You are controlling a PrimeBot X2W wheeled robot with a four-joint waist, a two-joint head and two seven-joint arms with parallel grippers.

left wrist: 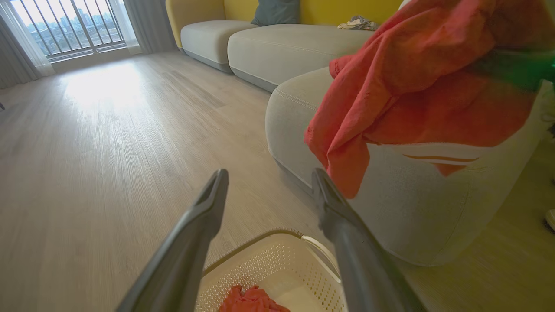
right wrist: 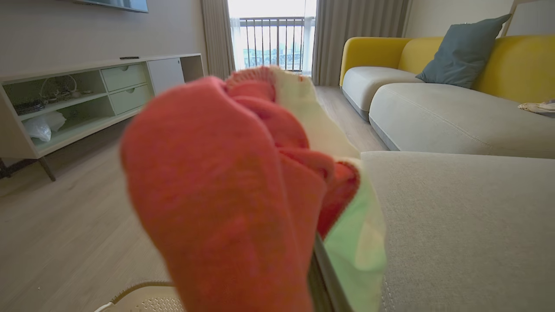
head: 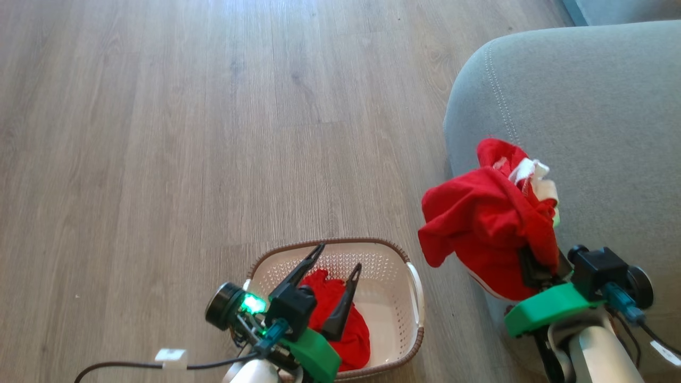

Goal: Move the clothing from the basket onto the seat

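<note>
The cream basket (head: 416, 298) stands on the floor with one bright red garment (head: 348, 327) bunched inside it. My left gripper (head: 339, 256) hovers open just above that garment, nothing between its fingers. The left wrist view looks past those spread fingers (left wrist: 217, 190) at the basket (left wrist: 277, 264) and the red cloth (left wrist: 249, 301) below. My right gripper (head: 534, 268) is shut on another red garment with white parts (head: 487, 218), held up at the front corner of the grey-green seat (head: 590, 101). This cloth (right wrist: 225, 186) covers the right fingertips and hangs over the seat's edge (left wrist: 295, 112).
Pale wood floor (head: 213, 133) stretches left of the seat. Beyond lie more sofa cushions (right wrist: 455, 117) with yellow backs and a blue pillow (right wrist: 464, 52). A low shelf unit (right wrist: 99, 86) stands along the left wall. A black cable (head: 133, 366) trails by my left arm.
</note>
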